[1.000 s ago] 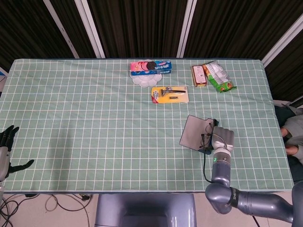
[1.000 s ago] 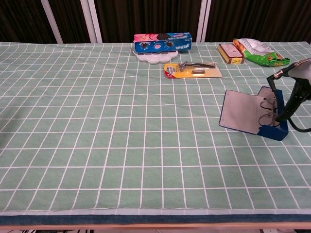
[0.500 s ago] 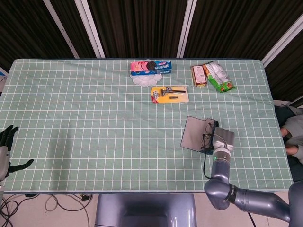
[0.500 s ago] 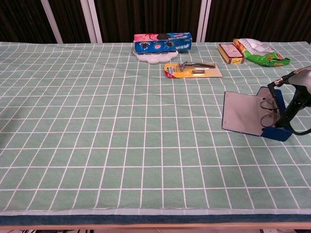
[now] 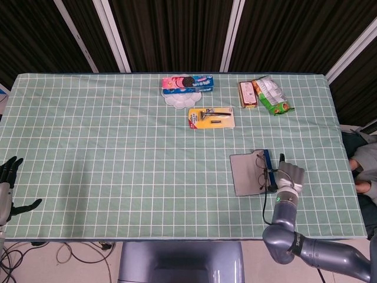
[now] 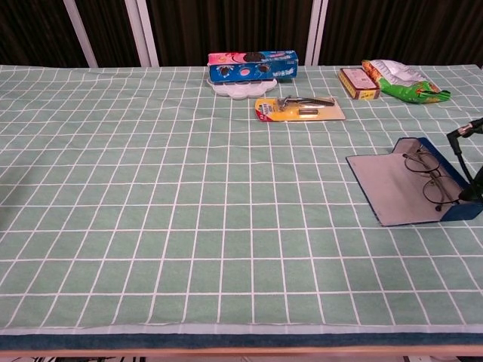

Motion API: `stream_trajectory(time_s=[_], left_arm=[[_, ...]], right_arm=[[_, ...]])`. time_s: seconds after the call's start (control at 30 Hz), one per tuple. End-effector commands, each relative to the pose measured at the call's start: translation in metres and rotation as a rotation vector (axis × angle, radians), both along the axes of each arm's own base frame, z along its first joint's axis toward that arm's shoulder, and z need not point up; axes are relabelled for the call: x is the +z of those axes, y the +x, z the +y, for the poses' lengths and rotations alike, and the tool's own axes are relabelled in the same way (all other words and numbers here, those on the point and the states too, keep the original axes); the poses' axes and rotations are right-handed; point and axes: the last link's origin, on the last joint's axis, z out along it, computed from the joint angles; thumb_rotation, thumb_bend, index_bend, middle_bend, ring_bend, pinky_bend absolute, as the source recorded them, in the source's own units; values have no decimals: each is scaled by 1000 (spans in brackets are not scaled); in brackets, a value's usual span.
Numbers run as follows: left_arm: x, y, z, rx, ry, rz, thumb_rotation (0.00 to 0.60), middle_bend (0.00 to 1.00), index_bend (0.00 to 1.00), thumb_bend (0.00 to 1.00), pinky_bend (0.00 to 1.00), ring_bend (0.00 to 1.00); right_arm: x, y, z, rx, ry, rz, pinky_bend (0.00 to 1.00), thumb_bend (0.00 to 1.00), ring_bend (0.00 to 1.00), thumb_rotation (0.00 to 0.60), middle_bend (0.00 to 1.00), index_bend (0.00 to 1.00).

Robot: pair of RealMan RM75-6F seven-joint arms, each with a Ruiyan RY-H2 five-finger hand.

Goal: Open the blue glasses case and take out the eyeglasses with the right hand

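The blue glasses case [image 5: 267, 161] lies open on the green checked cloth at the right, its grey lid [image 5: 248, 173] flat to the left. The thin-framed eyeglasses [image 5: 263, 171] lie inside, across the hinge. In the chest view the lid [image 6: 394, 188], the blue base [image 6: 455, 188] and the eyeglasses [image 6: 429, 178] all show. My right hand [image 5: 289, 177] sits against the case's right edge, and dark fingers [image 6: 469, 130] reach in from the frame edge. Whether it grips the case is unclear. My left hand [image 5: 7, 187] hangs off the table's near left corner, fingers spread, holding nothing.
At the back stand a cookie box [image 5: 187, 84] on a white plate [image 5: 178, 99], a yellow razor pack [image 5: 211, 118], a small snack box [image 5: 248, 94] and a green snack bag [image 5: 272, 95]. A person [image 5: 365, 168] sits past the right table edge.
The case has swung round and slid right, and its lid still lies flat. My right hand has moved right, off the case to its right edge. The left hand is unchanged.
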Motion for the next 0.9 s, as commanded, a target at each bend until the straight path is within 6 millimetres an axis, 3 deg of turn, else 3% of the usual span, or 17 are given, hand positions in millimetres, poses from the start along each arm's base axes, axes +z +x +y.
stream_trajectory(time_s=[0.03, 0.53, 0.9], left_arm=[[0, 0, 0, 1, 1, 0, 600, 0, 0, 22, 0, 0], [0, -1, 0, 8, 0, 5, 600, 0, 0, 22, 0, 0], [0, -1, 0, 15, 2, 0, 600, 0, 0, 22, 0, 0]], right_arm=[[6, -6, -2, -12, -14, 12, 1000, 258, 954, 600, 924, 0], [23, -28, -20, -67, -43, 78, 1000, 260, 953, 600, 924, 0], [21, -24, -26, -59, -51, 54, 1000, 259, 953, 600, 924, 9]])
